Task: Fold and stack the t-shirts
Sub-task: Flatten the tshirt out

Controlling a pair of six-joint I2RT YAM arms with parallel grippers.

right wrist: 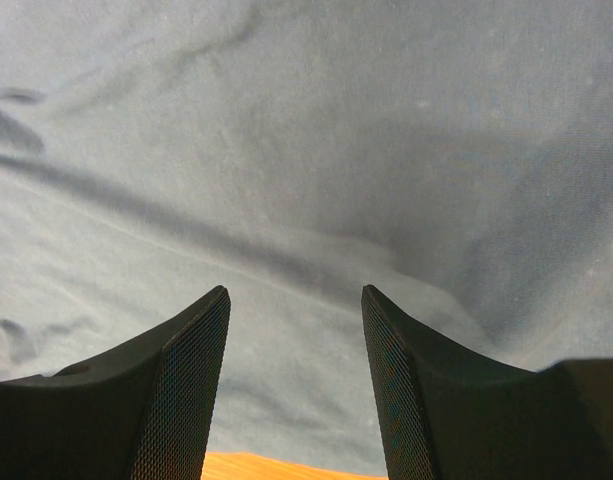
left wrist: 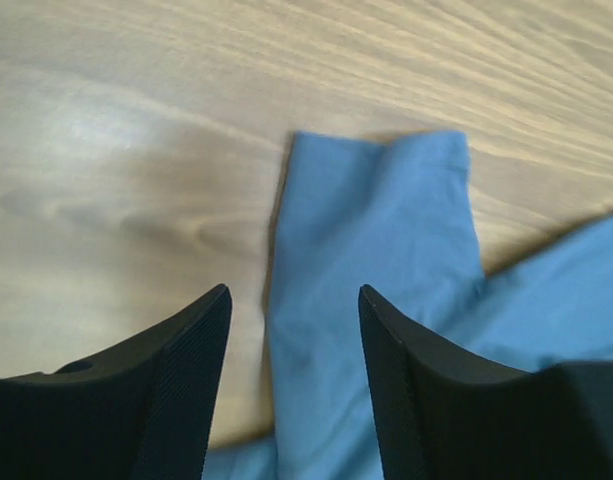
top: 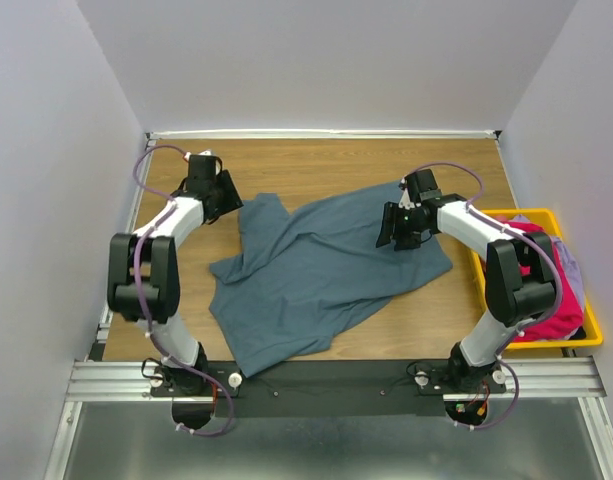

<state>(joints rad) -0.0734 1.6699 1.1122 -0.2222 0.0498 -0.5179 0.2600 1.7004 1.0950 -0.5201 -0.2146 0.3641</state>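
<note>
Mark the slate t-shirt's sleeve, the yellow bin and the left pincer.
slate t-shirt (left wrist: pixel 376 220): left wrist view, on its sleeve near the cuff.
yellow bin (top: pixel 561 344): top view, on its near rim.
left pincer (left wrist: pixel 294 298): left wrist view, midway between its fingertips.

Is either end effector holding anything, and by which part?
Nothing is held: left end effector open over a sleeve of the blue-grey t-shirt, right end effector open over its body.

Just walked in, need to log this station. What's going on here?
Two arms are working on a slate blue-grey t-shirt lying rumpled on the table. The left gripper hangs open over one sleeve, the right gripper open over the shirt's body; neither holds it. A pink shirt and others sit in the yellow bin.
</note>
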